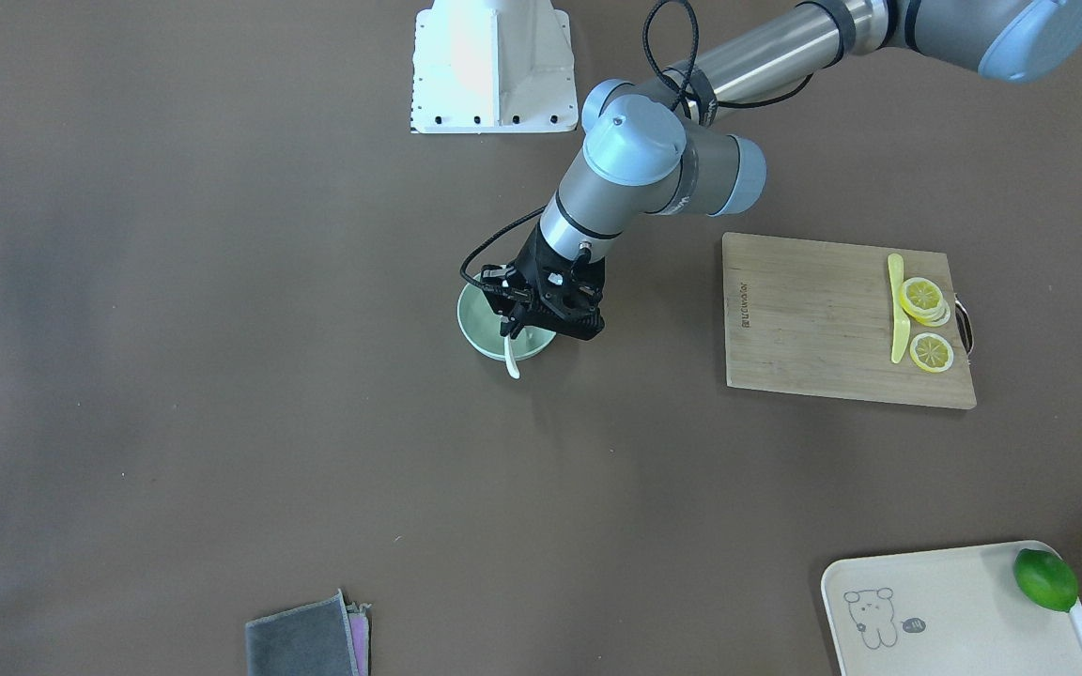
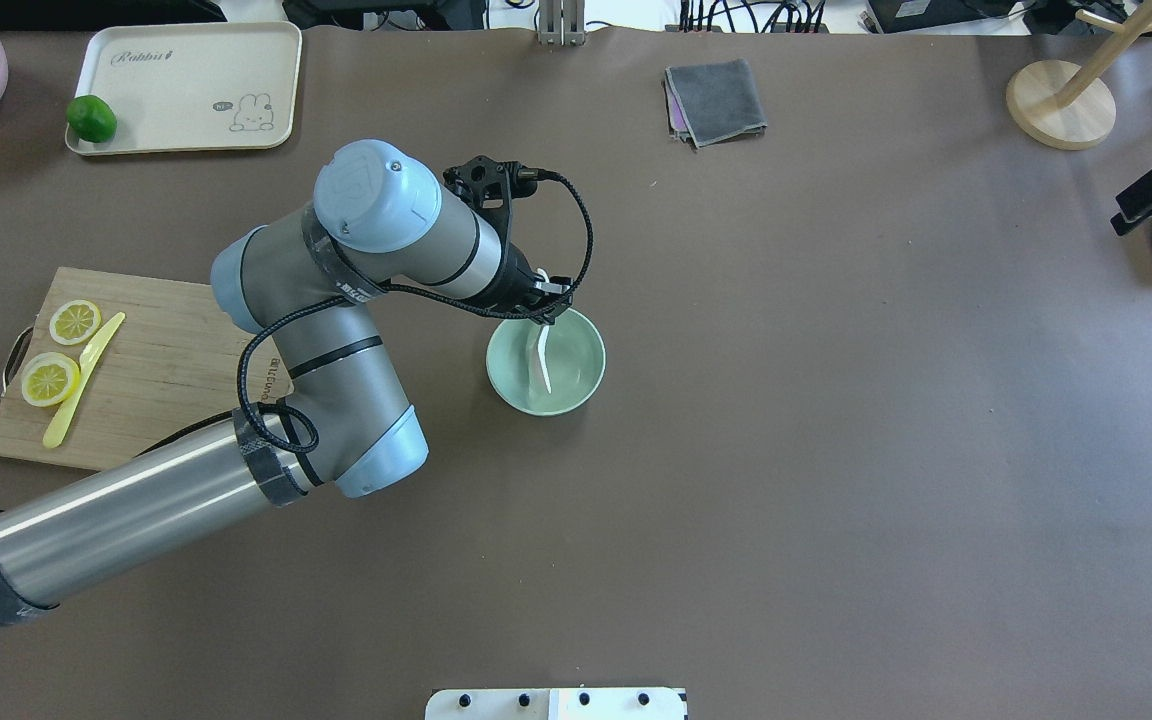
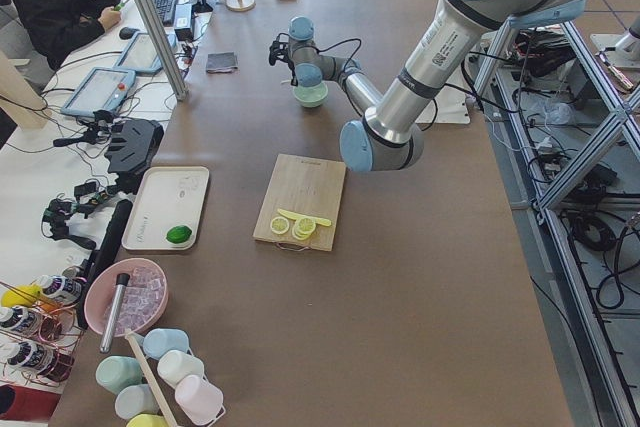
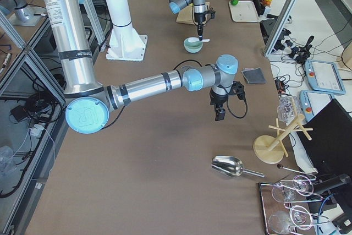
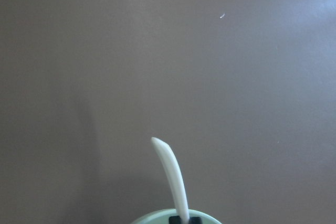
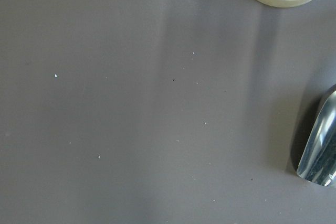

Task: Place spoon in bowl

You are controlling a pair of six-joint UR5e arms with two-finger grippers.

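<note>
**Holding the spoon over the bowl: geometry of the release**

Hanging from the left gripper, the spoon is pinched between the fingertips. Its long axis runs crosswise to them, nearly level. In the overhead view its free end falls inside the outline of the bowl. In the front-facing view the other end appears past the rim, because the nearly level spoon really reaches out beyond it. Whether the free end touches the bowl floor cannot be told.

The governing relation is vertical: the bowl lies directly below the hand, so the coming move is judged to be a short descent or a simple release, not a sideways carry. The left arm is at the bowl. The right gripper hovers well apart over bare table near a metal scoop, and whether its fingers are spread cannot be told.

Count: one spoon, one bowl, two grippers. Also one cutting board, one yellow knife, one tray and one lime.
</note>
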